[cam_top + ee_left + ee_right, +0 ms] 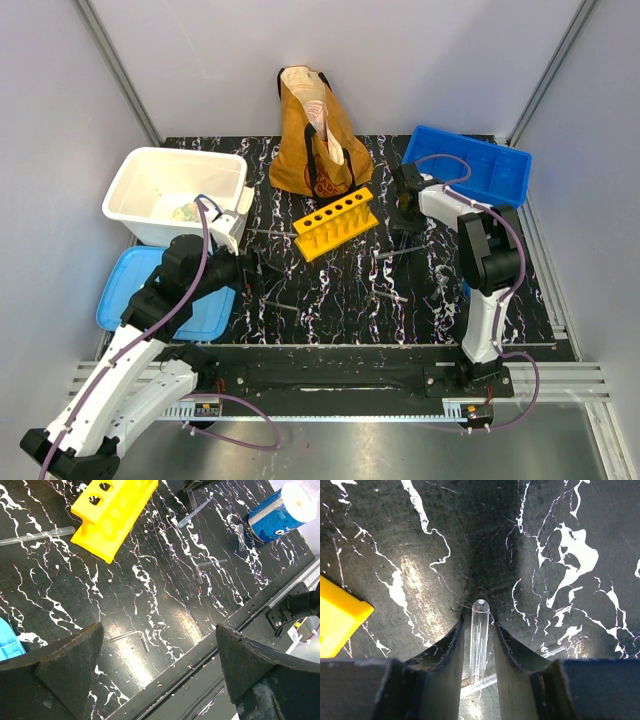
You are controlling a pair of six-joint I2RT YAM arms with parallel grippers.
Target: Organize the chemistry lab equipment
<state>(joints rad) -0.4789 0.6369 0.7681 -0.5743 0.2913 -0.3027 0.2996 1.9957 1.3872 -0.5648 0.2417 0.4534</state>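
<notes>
Top view of a black marbled tabletop (340, 300). Yellow six-hole rack (337, 222) near the centre, slanted from 8 o'clock to 2 o'clock, with no tube seen standing in its holes.

Right claw (479, 628) just at 3 o'clock of the rack, pointed down and closing on a thin clear tube (480, 650). Rounded end of the tube down, close to the tabletop; touching or not, cannot tell. Clear dropper (520, 667) lying flat beneath the claw, crossing behind the tube.

Left claw (157, 635) at 8 o'clock of the rack, fingers wide apart, holding nothing, above a small bent tube (134, 637). More loose tubes and droppers scattered from 3 to 6 o'clock of the rack.

Probable step in hand: lifting the clear tube and seating it in a rack hole. To do it well:
- Raise straight up first, clear of the dropper below.
- Carry toward 9 o'clock, above the rack's top face.
- Hold the tube vertical to avoid catching on a rim.
- Centre over the nearest hole at the rack's 2 o'clock end and lower slowly.
- Release only after seating the rounded end inside.
- Mind the grip: a smooth wall, likely to slip.
</notes>
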